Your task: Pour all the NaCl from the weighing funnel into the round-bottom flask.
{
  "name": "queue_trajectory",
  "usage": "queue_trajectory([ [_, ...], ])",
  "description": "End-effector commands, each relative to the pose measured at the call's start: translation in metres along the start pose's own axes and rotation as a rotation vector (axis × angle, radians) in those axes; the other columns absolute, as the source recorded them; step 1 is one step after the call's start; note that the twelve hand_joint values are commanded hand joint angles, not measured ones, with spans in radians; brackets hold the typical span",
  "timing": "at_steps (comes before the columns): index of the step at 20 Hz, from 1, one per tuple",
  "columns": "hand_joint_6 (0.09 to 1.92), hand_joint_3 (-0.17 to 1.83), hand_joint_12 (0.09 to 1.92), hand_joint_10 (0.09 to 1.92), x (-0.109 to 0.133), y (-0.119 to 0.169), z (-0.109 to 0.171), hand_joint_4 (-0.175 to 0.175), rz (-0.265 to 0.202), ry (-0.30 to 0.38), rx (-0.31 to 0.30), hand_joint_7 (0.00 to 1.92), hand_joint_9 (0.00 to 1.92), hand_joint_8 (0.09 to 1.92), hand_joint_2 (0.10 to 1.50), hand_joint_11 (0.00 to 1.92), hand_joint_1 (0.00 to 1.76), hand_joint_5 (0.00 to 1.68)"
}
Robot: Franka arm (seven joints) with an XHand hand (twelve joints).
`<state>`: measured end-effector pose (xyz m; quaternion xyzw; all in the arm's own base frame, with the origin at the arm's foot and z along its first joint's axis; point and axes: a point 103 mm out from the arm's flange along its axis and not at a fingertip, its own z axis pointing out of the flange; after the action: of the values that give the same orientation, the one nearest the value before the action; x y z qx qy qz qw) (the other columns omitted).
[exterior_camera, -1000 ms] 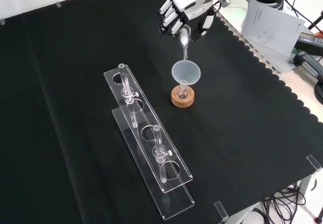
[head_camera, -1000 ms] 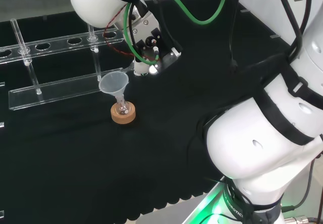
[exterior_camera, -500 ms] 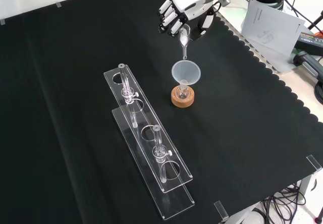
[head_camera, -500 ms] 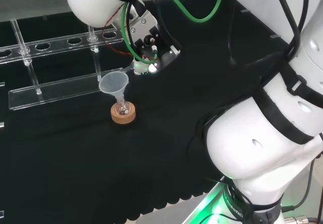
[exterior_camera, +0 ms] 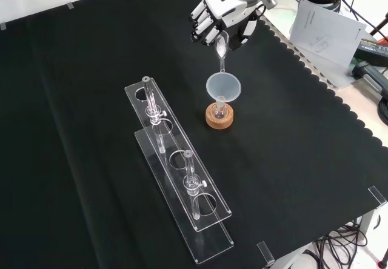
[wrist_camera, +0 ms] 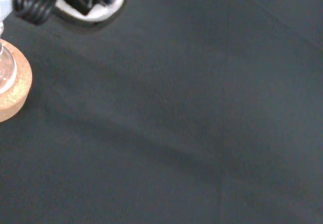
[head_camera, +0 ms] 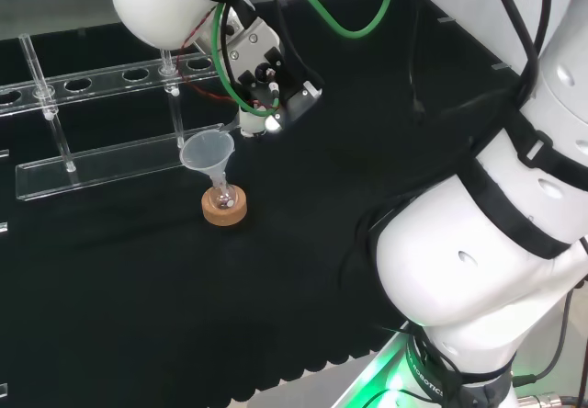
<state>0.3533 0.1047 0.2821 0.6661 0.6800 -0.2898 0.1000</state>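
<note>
- We see the weighing funnel [exterior_camera: 222, 45] as a slim clear glass piece with a wider scoop end up in the fingers and a narrow spout pointing down, held well above the worktop [exterior_camera: 91, 51].
- Our robot hand [exterior_camera: 219, 16] has its fingers curled round the scoop end and is clamped on it, coming in from the top of the front view.
- The relation the pour turns on: the weighing funnel's long axis runs steeply down from the robot hand, and its spout tip hangs just above the far rim of the wide funnel [exterior_camera: 223, 86], apart from it as far as we can tell.
- That wide funnel is a clear cone whose stem sits in the neck of the round-bottom flask [exterior_camera: 220, 108], a small clear bulb.
- The flask rests on a cork ring [exterior_camera: 219, 117], tan and matte; the wrist view shows its rough edge against the black cloth.
- In the head view the robot hand sits up and right of the wide funnel, so the target lies below and to its left there.
- We judge the pour is under way or about to start; whether any NaCl is left in the scoop we cannot tell.
- Further out, a clear plastic rack [exterior_camera: 176, 178] with slim glass tubes lies to the left in the front view, well apart.
</note>
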Motion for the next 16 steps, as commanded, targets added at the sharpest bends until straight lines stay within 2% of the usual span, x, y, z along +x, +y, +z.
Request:
queue_trajectory([
  [1, 0.83, 0.59, 1.12, 0.37, 0.0011, 0.0006, -0.0013, 0.175, -0.001, -0.026, 0.003, 0.60, 0.96, 0.64, 0.73, 0.74, 1.09, 1.17],
  [16, 0.83, 0.59, 1.12, 0.36, 0.0019, 0.0021, -0.0061, 0.175, 0.002, -0.074, 0.008, 0.59, 0.95, 0.64, 0.73, 0.74, 1.09, 1.17],
])
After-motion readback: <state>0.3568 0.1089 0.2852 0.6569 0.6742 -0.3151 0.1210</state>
